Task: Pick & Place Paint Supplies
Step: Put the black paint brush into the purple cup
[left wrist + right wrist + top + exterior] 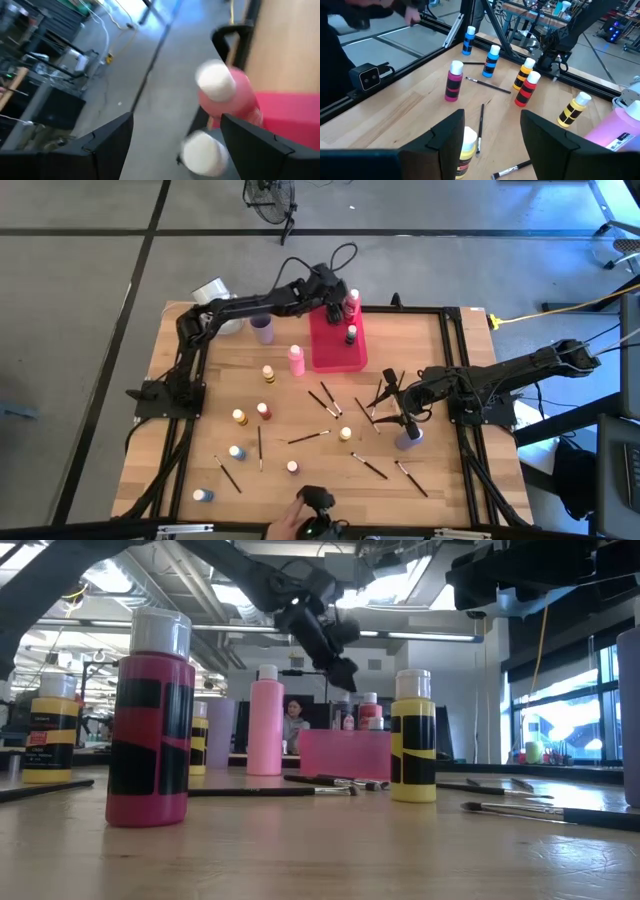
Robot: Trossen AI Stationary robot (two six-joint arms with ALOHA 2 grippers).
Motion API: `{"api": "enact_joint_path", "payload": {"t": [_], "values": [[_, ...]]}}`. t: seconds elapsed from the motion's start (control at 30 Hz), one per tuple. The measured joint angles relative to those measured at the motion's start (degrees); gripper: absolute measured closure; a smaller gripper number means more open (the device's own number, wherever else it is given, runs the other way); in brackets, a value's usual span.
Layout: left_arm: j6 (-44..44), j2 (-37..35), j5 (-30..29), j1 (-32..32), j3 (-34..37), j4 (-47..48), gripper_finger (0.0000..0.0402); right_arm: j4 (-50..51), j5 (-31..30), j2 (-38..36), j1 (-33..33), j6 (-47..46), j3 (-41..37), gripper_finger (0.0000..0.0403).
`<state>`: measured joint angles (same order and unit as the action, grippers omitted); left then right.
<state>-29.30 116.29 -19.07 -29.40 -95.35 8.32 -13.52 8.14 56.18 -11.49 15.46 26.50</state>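
- Paint bottles [264, 411] and paintbrushes [308, 437] lie scattered over the table [430, 350]; three more bottles [351, 335] stand in the pink-red tray [330, 356].
- Left gripper [334, 298] hovers above the tray's far end, fingers spread, nothing between them.
- Lilac cup [262, 330] and tall pink bottle [296, 359] stand beside the tray.
- Right gripper [397, 420] hangs over brushes at mid-right, fingers apart, empty.

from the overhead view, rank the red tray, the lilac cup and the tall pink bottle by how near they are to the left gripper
1. Red tray: right under the left gripper, at the table's far edge.
2. Tall pink bottle: nearer the table's middle, beside the tray.
3. Lilac cup: off toward the left arm's base; close to the bottle's rank.
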Motion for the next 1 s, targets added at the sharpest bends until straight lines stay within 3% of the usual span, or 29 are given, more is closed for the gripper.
{"api": "enact_joint_path", "payload": {"t": [0.2, 0.43, 0.7, 1.0], "values": [[0.0, -6.2, -1.2, 1.3, 0.0, 1.4, 0.0105, 0.1, 0.0, 0.0, 0.0, 0.0, 0.0, 0.0206], [0.7, -15.5, -0.4, 5.9, -0.1, 14.1, 0.0105, 0.6, 0.0, 0.0, 0.0, 0.0, 0.0, 0.0206], [13.4, -25.2, 3.7, 14.8, -0.1, 31.2, 0.0105, 0.6, 0.0, 0.0, 0.0, 0.0, 0.0, 0.0206], [27.9, -27.4, 4.3, 27.7, -0.1, 38.4, 0.0105, 0.5, 0.9, 0.0, -0.2, -2.0, 0.0, 0.0206]]}}
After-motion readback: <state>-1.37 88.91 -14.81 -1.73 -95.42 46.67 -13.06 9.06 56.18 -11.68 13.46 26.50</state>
